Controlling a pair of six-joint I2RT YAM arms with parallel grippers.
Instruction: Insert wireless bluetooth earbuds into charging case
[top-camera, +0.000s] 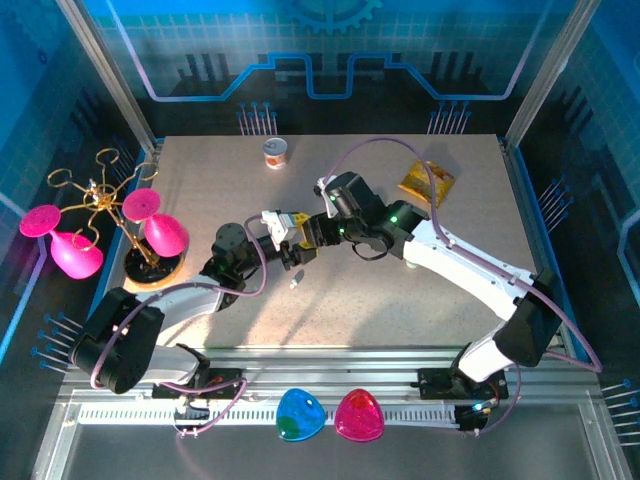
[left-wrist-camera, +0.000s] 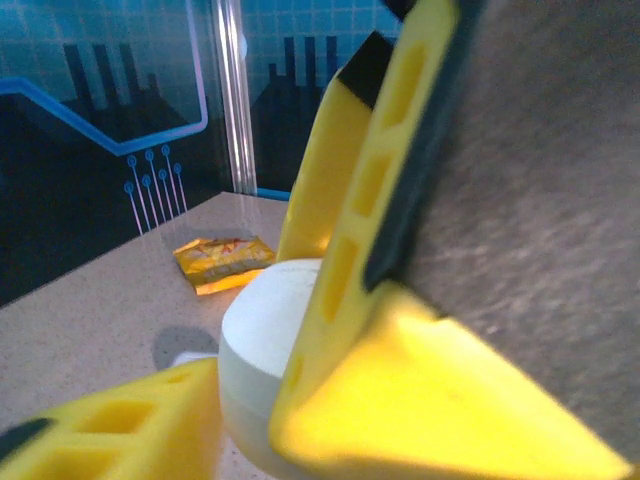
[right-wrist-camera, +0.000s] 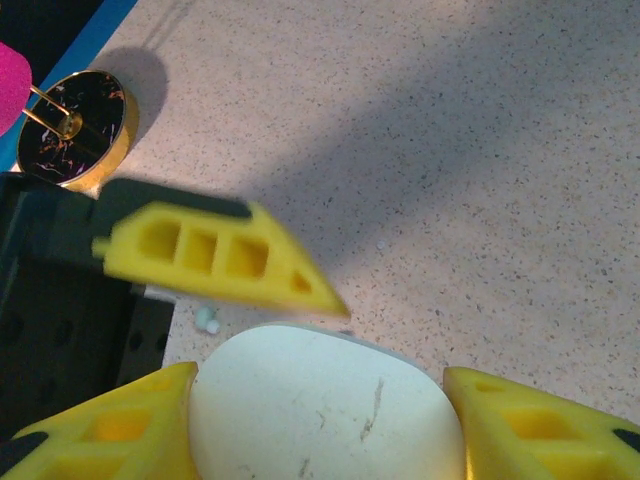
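A white charging case (right-wrist-camera: 325, 410) sits between the two yellow fingers of my right gripper (right-wrist-camera: 325, 400), which press on its left and right sides. Its lid looks closed. My left gripper (left-wrist-camera: 250, 400) is open around the same case (left-wrist-camera: 262, 335), its fingers (right-wrist-camera: 215, 260) standing just off the shell. In the top view both grippers meet at mid-table, left gripper (top-camera: 275, 226) and right gripper (top-camera: 301, 232), at the case (top-camera: 272, 217). One tiny white earbud (top-camera: 295, 283) lies on the table just in front of them, and the earbud (right-wrist-camera: 207, 320) also shows beside the case.
A yellow packet (top-camera: 427, 183) lies at the back right. A small cup (top-camera: 276, 153) stands at the back centre. A gold stand with pink glasses (top-camera: 140, 230) occupies the left side. Blue (top-camera: 300, 415) and pink (top-camera: 359, 415) domes rest on the front rail.
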